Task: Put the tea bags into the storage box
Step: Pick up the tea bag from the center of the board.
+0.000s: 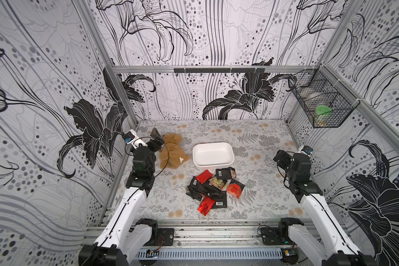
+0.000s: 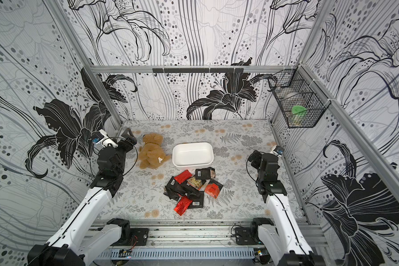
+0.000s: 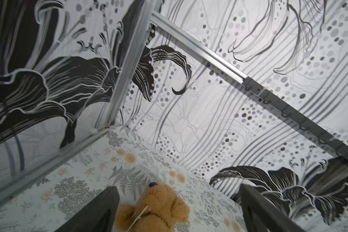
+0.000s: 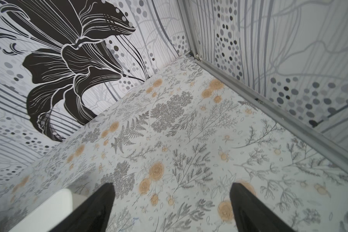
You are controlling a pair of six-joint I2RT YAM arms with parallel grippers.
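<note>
The tea bags point(image 1: 213, 188) point(image 2: 191, 187) lie in a loose pile of black, red foil and orange sachets at the table's middle front. Just behind them stands the storage box point(image 1: 213, 165) point(image 2: 194, 164), white and empty; its corner also shows in the right wrist view point(image 4: 54, 206). My left gripper point(image 1: 157, 137) point(image 2: 130, 136) point(image 3: 177, 186) hangs open at the far left, above the teddy bear, holding nothing. My right gripper point(image 1: 278, 157) point(image 2: 252, 157) point(image 4: 172, 184) is open over bare tablecloth to the right of the box, also holding nothing.
A brown teddy bear point(image 1: 172, 150) point(image 2: 151, 150) point(image 3: 155, 206) lies left of the box. A black wire basket point(image 1: 320, 103) point(image 2: 297, 103) with a green-lidded jar hangs on the right wall. Patterned walls close in the table on three sides.
</note>
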